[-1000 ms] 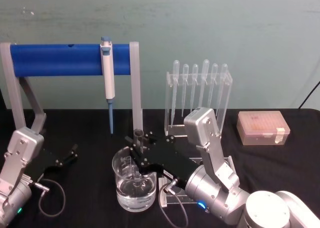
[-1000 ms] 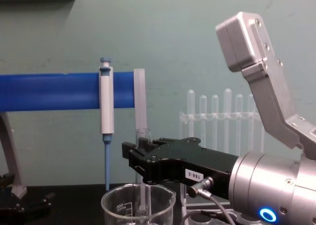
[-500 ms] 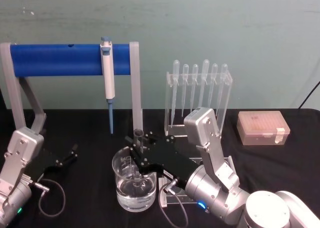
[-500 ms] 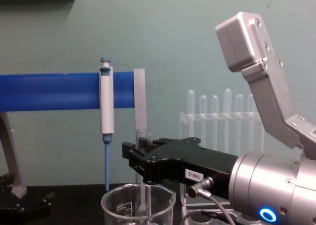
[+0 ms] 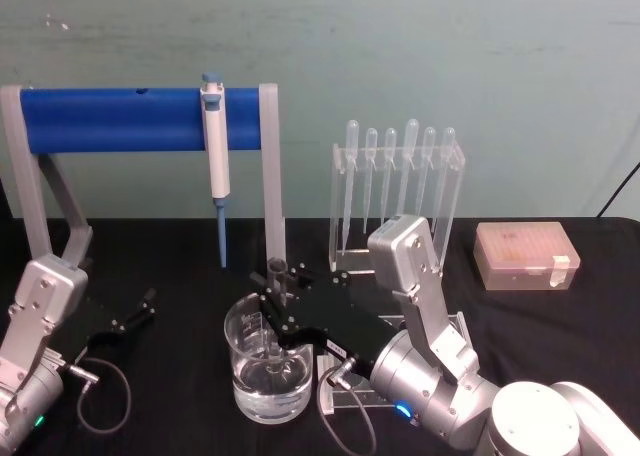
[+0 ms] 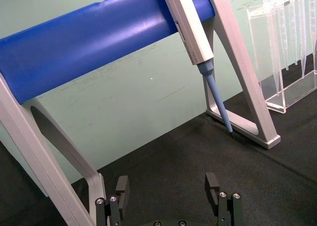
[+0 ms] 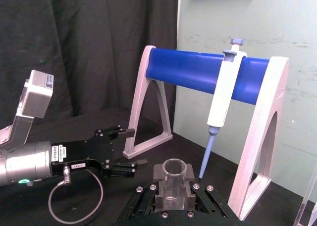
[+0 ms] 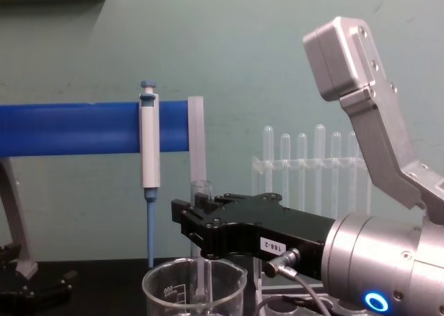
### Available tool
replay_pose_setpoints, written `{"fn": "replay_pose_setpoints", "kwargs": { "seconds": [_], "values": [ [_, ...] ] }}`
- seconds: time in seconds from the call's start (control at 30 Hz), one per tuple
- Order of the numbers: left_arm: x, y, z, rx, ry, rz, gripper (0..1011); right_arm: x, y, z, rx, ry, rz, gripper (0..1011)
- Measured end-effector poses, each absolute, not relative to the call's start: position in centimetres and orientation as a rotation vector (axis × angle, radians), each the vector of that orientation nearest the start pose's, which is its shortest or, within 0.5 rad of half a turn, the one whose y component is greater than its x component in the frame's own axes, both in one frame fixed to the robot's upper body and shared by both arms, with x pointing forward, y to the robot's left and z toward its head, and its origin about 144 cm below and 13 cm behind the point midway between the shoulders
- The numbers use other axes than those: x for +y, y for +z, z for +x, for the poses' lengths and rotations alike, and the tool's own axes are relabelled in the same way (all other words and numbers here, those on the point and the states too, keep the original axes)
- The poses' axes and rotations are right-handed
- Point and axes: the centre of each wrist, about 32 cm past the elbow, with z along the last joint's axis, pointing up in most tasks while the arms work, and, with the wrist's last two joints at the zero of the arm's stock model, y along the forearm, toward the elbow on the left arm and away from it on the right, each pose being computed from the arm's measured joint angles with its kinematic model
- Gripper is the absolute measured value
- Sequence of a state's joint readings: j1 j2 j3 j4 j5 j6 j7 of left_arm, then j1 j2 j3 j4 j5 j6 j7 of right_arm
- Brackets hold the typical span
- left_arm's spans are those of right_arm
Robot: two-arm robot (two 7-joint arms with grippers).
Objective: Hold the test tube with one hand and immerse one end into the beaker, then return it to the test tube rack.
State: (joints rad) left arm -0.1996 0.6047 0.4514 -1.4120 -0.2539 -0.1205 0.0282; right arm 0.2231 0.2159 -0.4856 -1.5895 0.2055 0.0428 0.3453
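Note:
My right gripper (image 5: 279,298) is shut on the test tube (image 5: 277,272), a clear glass tube held upright by its upper part. The open rim (image 8: 200,186) stands just above the black fingers (image 8: 208,229). The tube's lower part hangs inside the beaker (image 5: 266,374), a wide glass beaker with water in the bottom. The tube passes below the beaker's rim (image 8: 194,269); whether its tip touches the water I cannot tell. The right wrist view looks down the tube's mouth (image 7: 174,170) between the fingers. My left gripper (image 5: 132,314) rests open at the table's left (image 6: 167,198).
A blue-and-white pipettor (image 5: 215,161) hangs from a blue-bar stand (image 5: 120,118) behind the beaker; one grey stand leg (image 5: 272,176) is close behind the tube. A clear rack of plastic pipettes (image 5: 398,191) stands behind my right arm. An orange lidded box (image 5: 525,256) sits far right.

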Motion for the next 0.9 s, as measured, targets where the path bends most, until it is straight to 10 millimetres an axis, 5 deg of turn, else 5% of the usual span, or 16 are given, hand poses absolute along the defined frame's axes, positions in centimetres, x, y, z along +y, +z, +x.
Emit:
{"fn": "replay_pose_setpoints", "kwargs": {
  "seconds": [0.9],
  "values": [
    [30.97, 113.98, 48.86, -0.285, 1.248, 0.304, 1000, -14.00, 119.38, 48.51, -0.118, -0.750, -0.003, 225]
  ]
}}
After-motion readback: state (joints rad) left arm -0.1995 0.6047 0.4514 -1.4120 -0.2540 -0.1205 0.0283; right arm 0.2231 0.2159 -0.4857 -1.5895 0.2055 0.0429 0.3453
